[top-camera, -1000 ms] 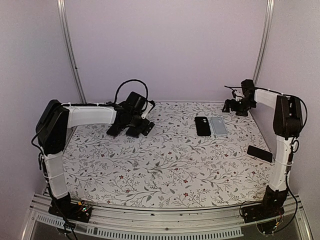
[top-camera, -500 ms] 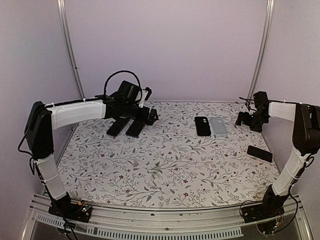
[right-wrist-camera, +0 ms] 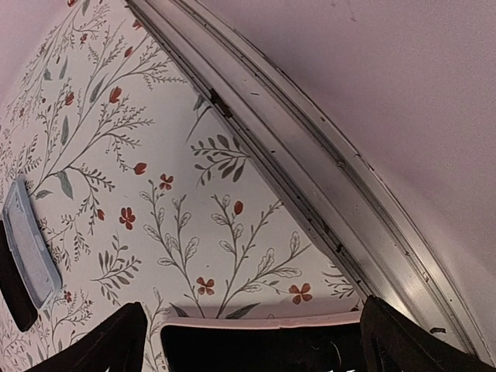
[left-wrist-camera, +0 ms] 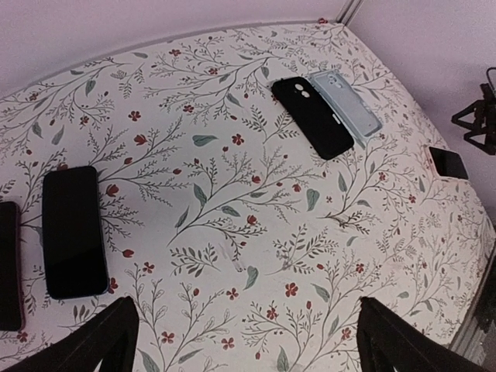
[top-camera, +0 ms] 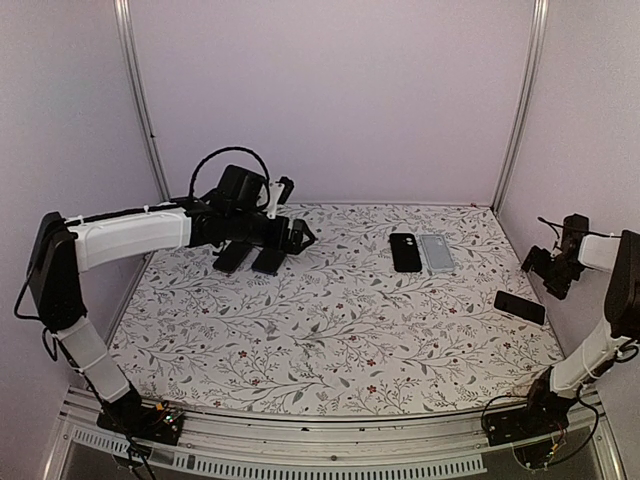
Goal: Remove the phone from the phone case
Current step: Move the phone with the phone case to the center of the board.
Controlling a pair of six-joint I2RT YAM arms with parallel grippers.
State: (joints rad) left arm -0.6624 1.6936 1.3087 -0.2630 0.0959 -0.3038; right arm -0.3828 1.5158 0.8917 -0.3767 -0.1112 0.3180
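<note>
Left gripper (top-camera: 292,238) wide, empty, far-left | right gripper (top-camera: 548,270) wide, empty, by right edge | empty black phone case (top-camera: 405,252) far-centre on surface (top-camera: 330,330), just beside pale-blue case (top-camera: 436,253) | risk: I may nudge that neighbour, or grab a loose phone (top-camera: 519,307) instead, since the dark slabs look alike.

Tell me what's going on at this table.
Nothing is being handled right now. The left arm's fingers hang open above two dark phones at the far left. The right arm's fingers are open too, by the right edge near another dark phone. A black case and a pale blue case lie side by side toward the back, untouched. The black one holds no phone.
</note>
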